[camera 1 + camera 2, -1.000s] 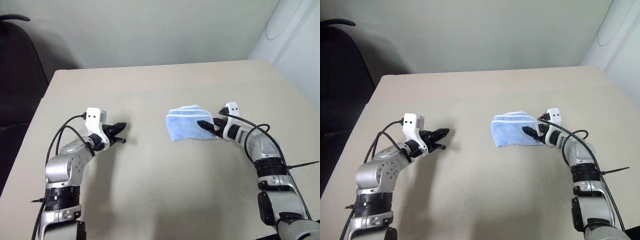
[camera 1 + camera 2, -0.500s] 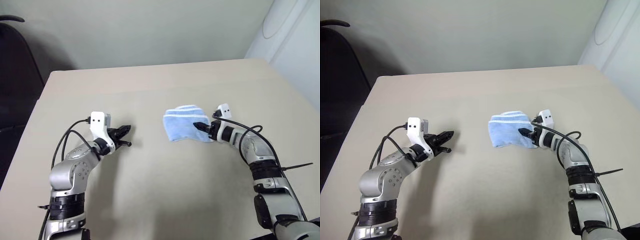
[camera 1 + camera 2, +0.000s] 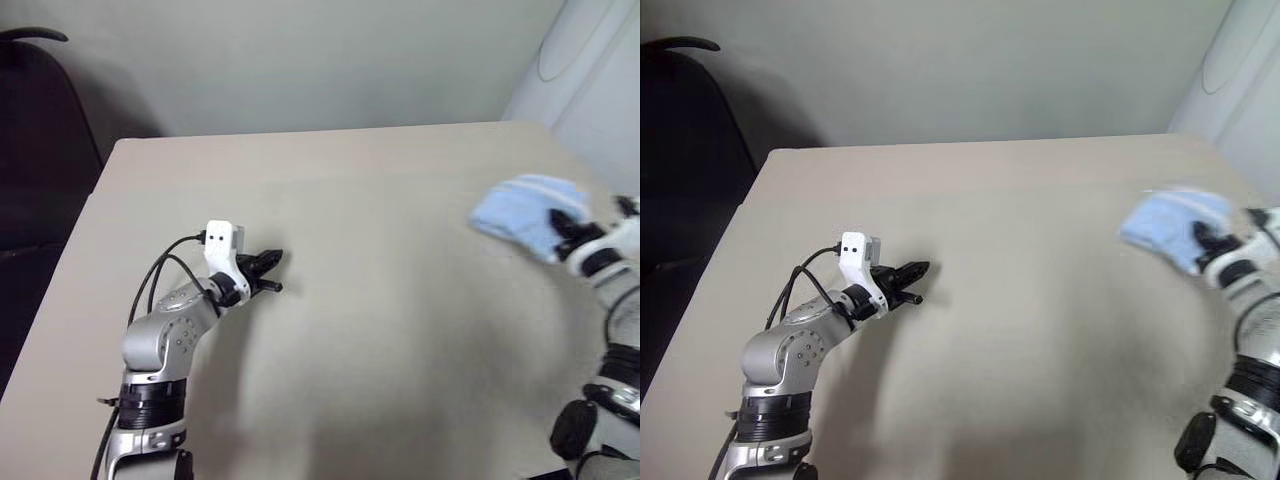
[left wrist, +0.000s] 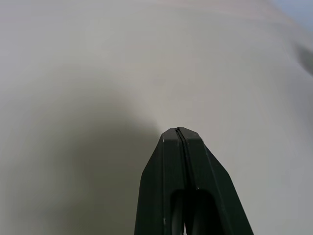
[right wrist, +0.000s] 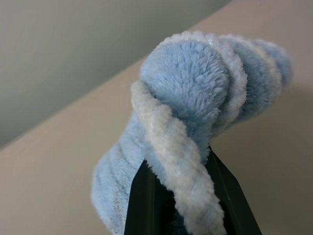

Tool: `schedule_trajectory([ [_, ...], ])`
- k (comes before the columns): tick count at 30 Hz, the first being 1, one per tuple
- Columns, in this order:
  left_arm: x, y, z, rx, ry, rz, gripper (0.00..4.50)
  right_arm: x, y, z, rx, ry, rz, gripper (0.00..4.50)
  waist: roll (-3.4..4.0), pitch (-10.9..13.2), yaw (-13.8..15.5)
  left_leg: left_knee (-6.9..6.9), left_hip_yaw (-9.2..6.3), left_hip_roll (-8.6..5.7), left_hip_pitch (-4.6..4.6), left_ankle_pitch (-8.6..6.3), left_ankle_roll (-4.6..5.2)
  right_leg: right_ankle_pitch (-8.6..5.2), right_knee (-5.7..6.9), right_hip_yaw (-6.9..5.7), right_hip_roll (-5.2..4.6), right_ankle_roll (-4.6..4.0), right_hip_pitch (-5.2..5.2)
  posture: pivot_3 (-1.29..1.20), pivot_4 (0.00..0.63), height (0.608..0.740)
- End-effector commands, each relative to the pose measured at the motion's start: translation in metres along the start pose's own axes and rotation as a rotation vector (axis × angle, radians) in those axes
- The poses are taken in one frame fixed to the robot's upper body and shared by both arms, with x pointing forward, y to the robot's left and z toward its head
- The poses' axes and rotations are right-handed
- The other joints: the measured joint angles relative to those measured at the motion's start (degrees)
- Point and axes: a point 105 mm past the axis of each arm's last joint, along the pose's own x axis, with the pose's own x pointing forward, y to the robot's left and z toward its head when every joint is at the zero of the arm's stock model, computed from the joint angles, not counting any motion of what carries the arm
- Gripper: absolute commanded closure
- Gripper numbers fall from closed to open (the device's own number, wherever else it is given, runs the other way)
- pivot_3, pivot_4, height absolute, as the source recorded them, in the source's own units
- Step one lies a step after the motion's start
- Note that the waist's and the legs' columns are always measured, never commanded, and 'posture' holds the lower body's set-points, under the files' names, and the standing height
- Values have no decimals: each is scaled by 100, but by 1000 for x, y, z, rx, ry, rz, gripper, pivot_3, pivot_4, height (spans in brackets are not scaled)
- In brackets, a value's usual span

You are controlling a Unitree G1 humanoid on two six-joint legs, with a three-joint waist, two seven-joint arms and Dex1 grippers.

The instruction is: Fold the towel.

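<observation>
Towel (image 5: 195,122) pinched in right hand (image 3: 570,232), above table (image 3: 380,200).

A beige table (image 3: 400,330) stands against a plain pale wall (image 3: 300,60), dark chair (image 3: 40,150) at its left

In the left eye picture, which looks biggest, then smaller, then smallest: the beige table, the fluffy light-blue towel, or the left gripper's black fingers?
1. The beige table, by far the biggest.
2. The fluffy light-blue towel, pinched in the right gripper at the right edge.
3. The left gripper and its shut black fingers, smallest, much smaller-looking than the bunched towel.
</observation>
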Motion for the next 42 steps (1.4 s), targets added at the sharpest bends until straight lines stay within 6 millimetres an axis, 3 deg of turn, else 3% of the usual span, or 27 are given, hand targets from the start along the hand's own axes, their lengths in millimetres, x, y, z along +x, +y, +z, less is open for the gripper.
schedule_trajectory([
  [1, 8, -11, 9, 27, -22, -49, 4500, 0, -36, -13, -3, 42, -164, 4470, -1, -1, -44, -2, -3, 1, 3, -2, 3, 9, 0, 13, 0, 12, 2, 0, 150, 735],
  [3, 11, -12, 8, 35, -18, -51, 4500, 3, -44, -28, -56, 93, -184, 4470, 1, -1, -85, -13, 2, -1, 10, -2, 8, 19, 1, 30, 1, 24, -1, 0, 150, 735],
  [8, 12, -9, 12, 39, -32, -37, 4500, 4, -60, -47, -129, 159, -242, 2881, 8, 1, -120, -18, 18, -5, 15, 0, 16, 29, 1, 63, 2, 46, -6, 0, 150, 735],
  [16, 7, -6, 4, 7, -32, -24, 4500, -15, -52, -18, -442, 13, -281, 62, 12, 2, -95, -11, 40, -13, 15, -7, 27, 25, -8, 94, -1, 65, -6, 0, 150, 735],
  [26, 17, -11, 2, 15, -11, -65, 4500, -57, -58, 30, -616, -260, -511, 62, 12, 2, -92, -5, 45, -15, 15, -9, 32, 31, -9, 105, -2, 74, -4, 0, 150, 735],
  [28, 18, -9, 5, 28, -15, -61, 4500, -53, -35, 36, -659, -309, -422, 62, 13, 2, -94, -4, 45, -16, 16, -9, 32, 32, -9, 107, -2, 76, -4, 0, 150, 735],
  [30, 18, -6, 10, 54, -38, -48, 4500, -38, 10, 21, -699, -287, -183, 62, 12, 2, -128, -6, 47, -17, 16, -10, 33, 32, -9, 109, -1, 77, -6, 0, 150, 735],
  [31, 18, -3, 13, 82, -55, -34, 4500, -31, 40, 5, -721, -248, -25, 62, 12, 1, -157, -6, 48, -17, 17, -10, 33, 32, -9, 110, 1, 77, -7, 0, 150, 735],
  [35, 17, 2, 18, 174, -83, -14, 4500, -30, 122, -53, -697, -96, 412, 62, 12, 1, -222, -10, 49, -17, 27, -10, 33, 31, -9, 111, 11, 78, -8, 0, 150, 735],
  [37, 16, 2, 16, 182, -89, -5, 4500, -29, 144, -77, -648, -34, 513, 62, 11, 1, -219, -11, 48, -18, 28, -9, 33, 26, -9, 107, 13, 81, -8, 0, 150, 735],
  [42, 11, 7, 10, 215, -84, 40, 4500, -21, 160, -106, -597, 16, 570, 62, 11, 1, -121, 2, 48, -22, 24, -9, 32, 16, -15, 107, -3, 89, -17, 0, 150, 735],
])
